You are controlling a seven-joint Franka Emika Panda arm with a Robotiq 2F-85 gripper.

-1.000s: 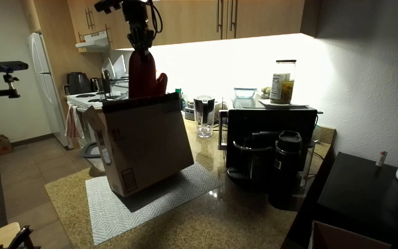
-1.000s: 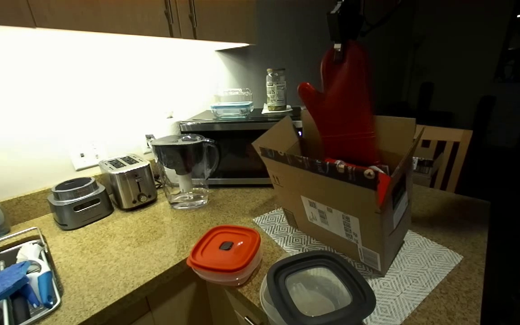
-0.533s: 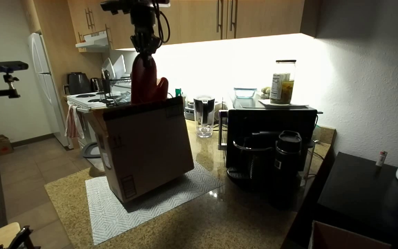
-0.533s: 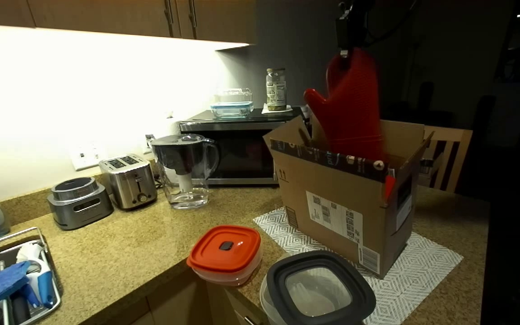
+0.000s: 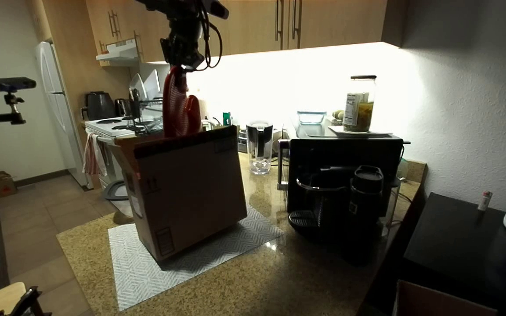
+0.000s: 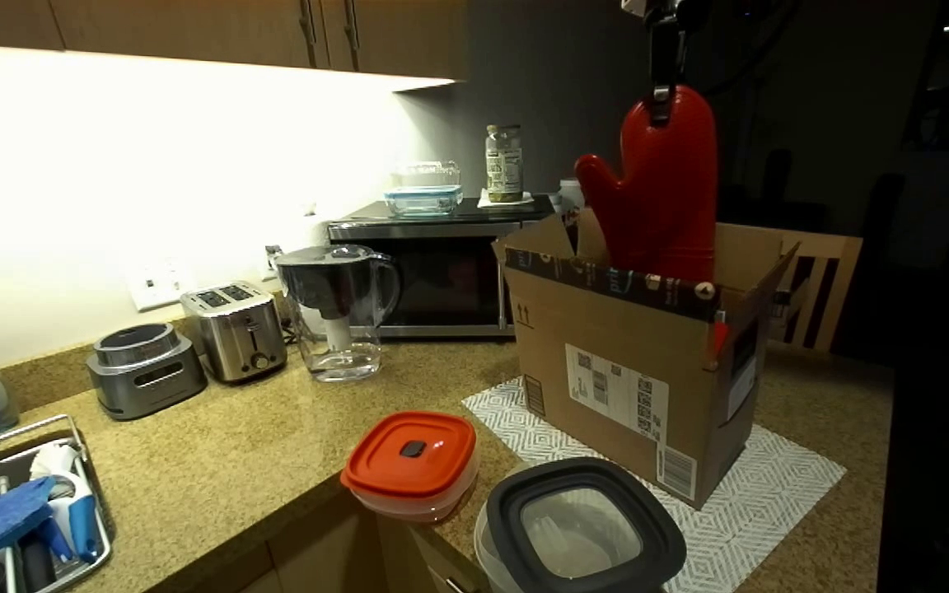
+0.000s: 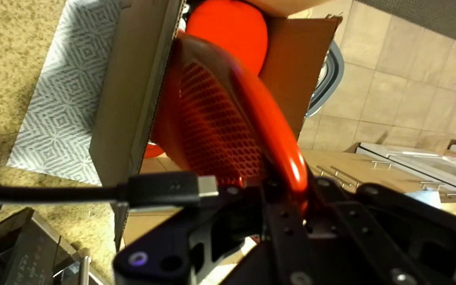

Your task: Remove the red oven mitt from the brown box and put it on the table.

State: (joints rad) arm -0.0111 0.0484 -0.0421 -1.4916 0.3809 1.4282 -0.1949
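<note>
A speckled tan-brown stone-like countertop (image 5: pixel 218 287) bears a tall brown cardboard box (image 5: pixel 191 197), centre-left in an exterior view. Upper right in an exterior view, a black gripper (image 6: pixel 664 105) pinches a textured red oven mitt (image 6: pixel 672 189), its lower end inside the box. Wrist view, lower centre: the gripper clenches the mitt.

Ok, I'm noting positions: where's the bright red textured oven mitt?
Right of centre in an exterior view, the mitt hangs from the black gripper, lower end inside the open brown cardboard box.
</note>
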